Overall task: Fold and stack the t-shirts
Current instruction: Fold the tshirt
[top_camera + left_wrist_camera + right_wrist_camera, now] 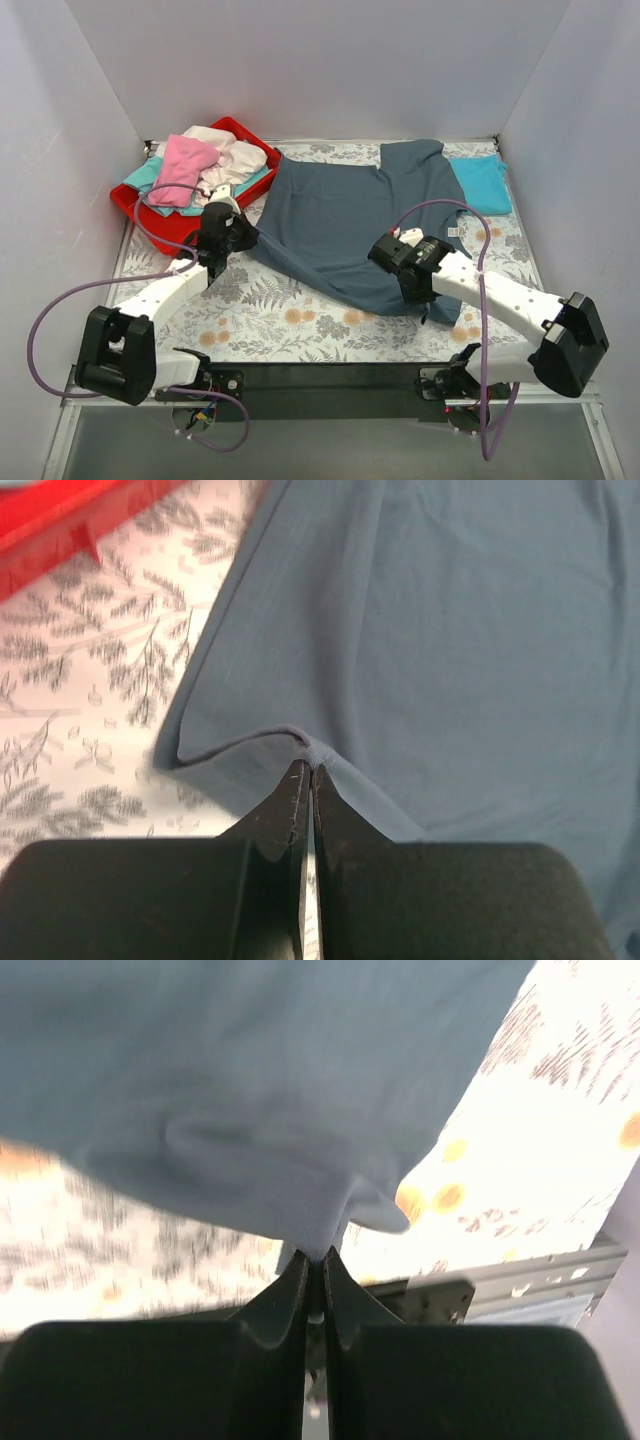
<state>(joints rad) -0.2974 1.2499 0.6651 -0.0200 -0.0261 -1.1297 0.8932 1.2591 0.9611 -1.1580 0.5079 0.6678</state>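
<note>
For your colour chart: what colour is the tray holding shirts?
The tray is red; top view best.

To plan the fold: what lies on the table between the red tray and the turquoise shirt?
The large grey-blue t-shirt lies spread on the floral cover between the red tray and the turquoise shirt, as the top external view shows.

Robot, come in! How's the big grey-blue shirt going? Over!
Left gripper shut on grey-blue shirt edge. Right gripper shut on its near corner. Red tray holding other shirts sits beside it.
</note>
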